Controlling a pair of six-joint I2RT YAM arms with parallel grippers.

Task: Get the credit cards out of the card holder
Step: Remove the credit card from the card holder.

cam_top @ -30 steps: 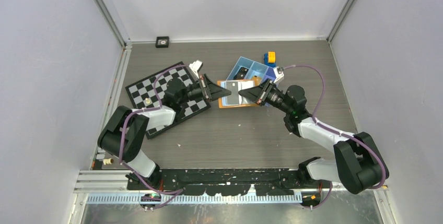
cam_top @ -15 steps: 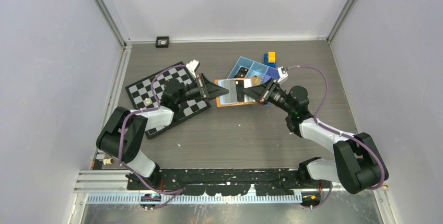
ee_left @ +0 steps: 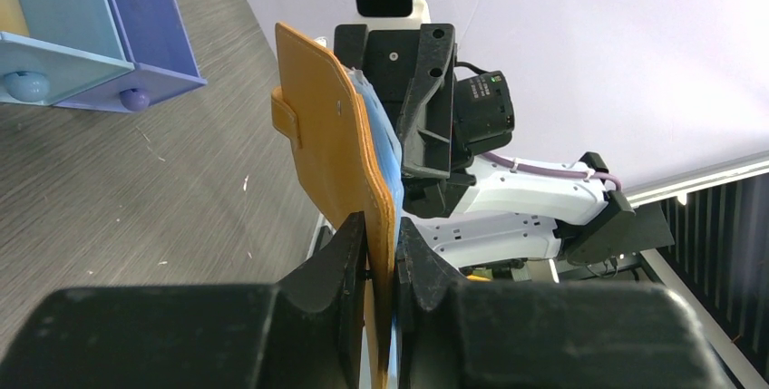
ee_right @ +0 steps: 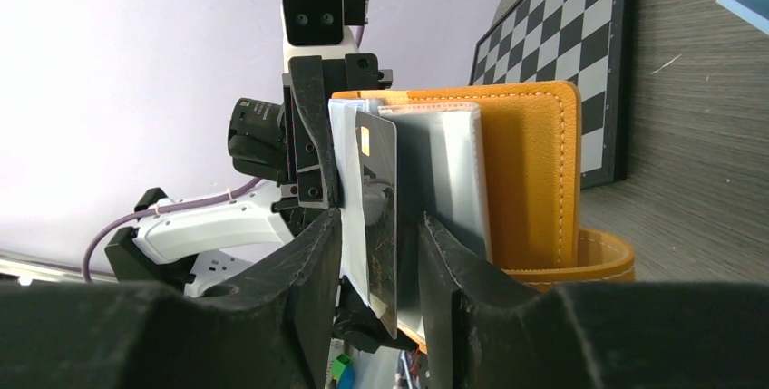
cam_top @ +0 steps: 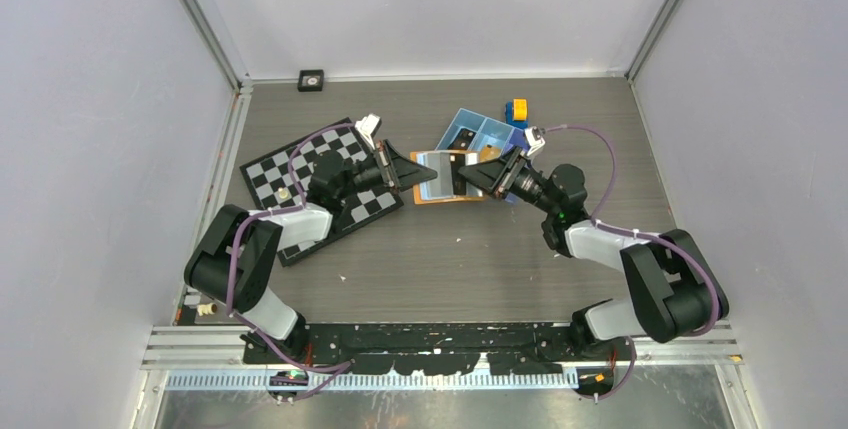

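— Where do we stand?
— Our left gripper [ee_left: 383, 228] is clamped on the cover of the flat orange leather-like folding card holder [ee_left: 326, 135], which it holds about level between the arms; our right gripper [ee_right: 379, 221] stands parted around a black chip card [ee_right: 381, 162] beside the clear plastic sleeves [ee_right: 449, 171].
— Next?
— We judge the pull is in hand; we must close on that card alone, then draw it straight out.

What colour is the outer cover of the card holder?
Orange. The card holder shows this best in the right wrist view.

Black-and-white arms [cam_top: 300, 219] trail thin purple cables [ee_left: 544, 169].
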